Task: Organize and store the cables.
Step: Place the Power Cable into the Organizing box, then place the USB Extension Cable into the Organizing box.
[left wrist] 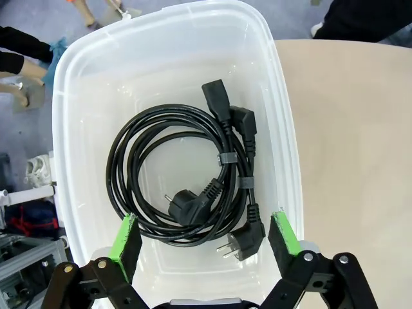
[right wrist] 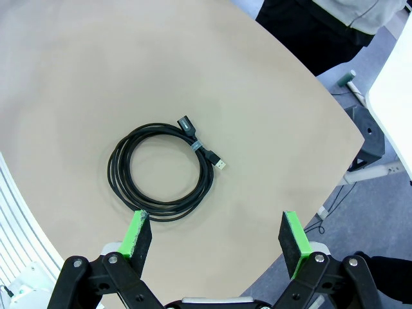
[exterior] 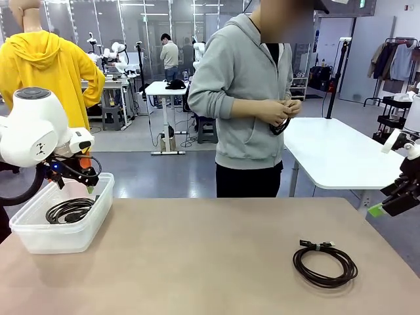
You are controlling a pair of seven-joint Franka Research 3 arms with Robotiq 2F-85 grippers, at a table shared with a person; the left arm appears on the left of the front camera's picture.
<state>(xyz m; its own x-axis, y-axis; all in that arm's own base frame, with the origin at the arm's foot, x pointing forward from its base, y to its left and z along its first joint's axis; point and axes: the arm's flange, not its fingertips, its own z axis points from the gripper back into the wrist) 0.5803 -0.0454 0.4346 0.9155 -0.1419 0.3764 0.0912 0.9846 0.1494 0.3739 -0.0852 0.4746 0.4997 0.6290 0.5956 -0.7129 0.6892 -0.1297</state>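
Two coiled black power cables point(left wrist: 187, 177) with plug ends lie inside the clear plastic bin point(left wrist: 71, 129) at the table's left point(exterior: 69, 211). My left gripper point(left wrist: 205, 238) hovers open just above the bin point(exterior: 90, 189), with nothing between its green pads. A third coiled black cable point(exterior: 325, 262) with a small tie lies on the table at front right; in the right wrist view this cable point(right wrist: 161, 174) sits below my open right gripper point(right wrist: 215, 235), which hangs high at the right table edge point(exterior: 384, 207). The person's hands point(exterior: 281, 111) hold a fourth black cord at chest height.
The tan table point(exterior: 197, 262) stretches between the bin point(exterior: 59, 233) and the loose coil. The person stands at the far edge in a grey hoodie. A white table point(exterior: 335, 151) stands behind at right. The tan table's rounded corner point(right wrist: 351, 138) drops to the floor.
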